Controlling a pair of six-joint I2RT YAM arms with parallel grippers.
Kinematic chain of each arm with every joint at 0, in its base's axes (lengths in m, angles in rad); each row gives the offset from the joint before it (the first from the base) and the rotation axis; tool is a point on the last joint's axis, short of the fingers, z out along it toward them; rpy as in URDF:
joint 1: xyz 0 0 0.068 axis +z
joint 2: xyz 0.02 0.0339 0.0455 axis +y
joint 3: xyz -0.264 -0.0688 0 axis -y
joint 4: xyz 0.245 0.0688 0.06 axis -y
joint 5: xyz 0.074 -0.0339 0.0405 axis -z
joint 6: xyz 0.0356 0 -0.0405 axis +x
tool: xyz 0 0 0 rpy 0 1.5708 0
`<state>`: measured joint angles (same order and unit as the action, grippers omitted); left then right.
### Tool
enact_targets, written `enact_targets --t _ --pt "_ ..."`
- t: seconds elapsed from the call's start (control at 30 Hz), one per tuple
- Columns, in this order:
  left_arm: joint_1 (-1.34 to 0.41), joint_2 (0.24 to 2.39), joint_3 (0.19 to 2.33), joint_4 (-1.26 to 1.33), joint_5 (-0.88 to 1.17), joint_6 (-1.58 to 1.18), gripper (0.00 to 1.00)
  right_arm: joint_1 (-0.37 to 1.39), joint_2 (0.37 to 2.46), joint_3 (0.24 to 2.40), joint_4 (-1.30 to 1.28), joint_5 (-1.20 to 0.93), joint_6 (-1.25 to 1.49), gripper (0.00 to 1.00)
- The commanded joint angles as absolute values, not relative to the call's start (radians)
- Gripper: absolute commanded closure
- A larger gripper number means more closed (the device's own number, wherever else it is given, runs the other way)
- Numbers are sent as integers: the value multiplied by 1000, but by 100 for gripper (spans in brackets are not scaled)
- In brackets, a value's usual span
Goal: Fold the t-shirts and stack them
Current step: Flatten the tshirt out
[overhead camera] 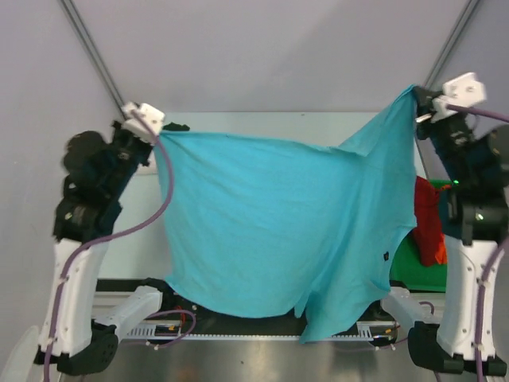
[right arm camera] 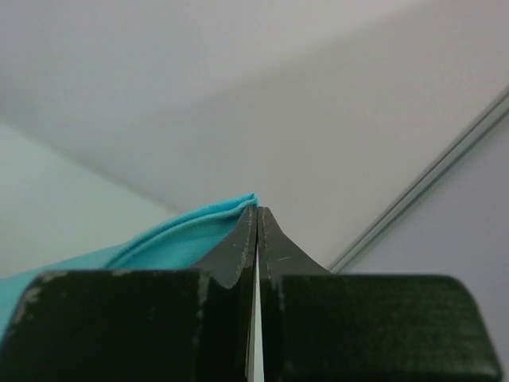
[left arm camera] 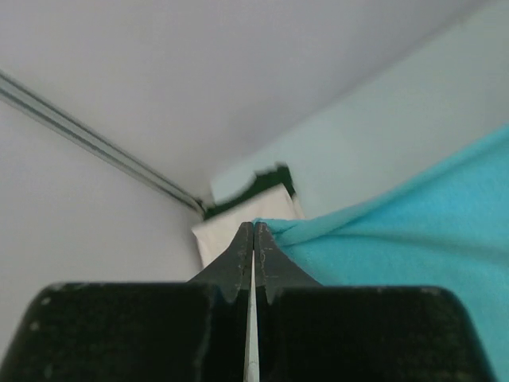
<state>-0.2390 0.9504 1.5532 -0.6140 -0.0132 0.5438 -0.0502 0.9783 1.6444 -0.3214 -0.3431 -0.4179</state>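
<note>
Listing entry one: what is held, and where? (Clerk)

Item: turquoise t-shirt (overhead camera: 270,231), one. Location: in the air, spread wide between the two arms above the bench (overhead camera: 318,123). The lower edge hangs toward the arm bases, with a loose flap lowest at the right. (Keeper)

Condition of the holders? (Clerk)

Left claw (overhead camera: 155,131): clenched on one upper corner. Right claw (overhead camera: 419,103): clenched on the other upper corner and carried higher than the left. Both wrist views show only a thin fold of cloth pinched at the very tips. (Keeper)

Step in hand? (Clerk)

By my reading, laying the shirt out flat before the first fold. Handling notes:
- Level the two claws first, so the top edge runs straight rather than slanting.
- Pull evenly and only just taut; with so little cloth in the tips, a hard tug could slip a corner.
- Let the hanging edge touch the bench first, then lay the rest down after it so the cloth settles smooth. (Keeper)

Neighbouring stock? (Clerk)

Red t-shirt (overhead camera: 425,215) and orange t-shirt (overhead camera: 438,251), heaped at the right on a green tray (overhead camera: 407,274). The right side of the turquoise shirt hangs just beside them, so set it down well apart from that heap. (Keeper)
</note>
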Motion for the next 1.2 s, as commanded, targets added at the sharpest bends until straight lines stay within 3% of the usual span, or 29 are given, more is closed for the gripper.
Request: enact_targets --t 0.0,0.1,0.23,0.57,0.8,1.07,1.17 --pt "-230 954 1330 -574 -8 572 100 -52 979 1467 -333 -409 -498 100" --pt "-230 983 1140 -446 -8 587 100 -46 1002 1278 -260 -429 -548 100" --pt "-230 1179 1014 -286 -8 584 100 -3 1171 1100 -144 -414 -641 100" --pt "-193 1629 1219 -137 -48 606 100 52 1650 1202 48 -368 -741 100" --pt "-173 1887 1468 -190 -89 591 100 29 1980 1540 3 -362 -629 100" --pt "-167 2104 1705 -215 -167 609 100 23 2385 2194 -228 -351 -505 100" --pt "-166 2152 1753 -180 -213 600 100 37 2471 2310 -242 -338 -500 100"
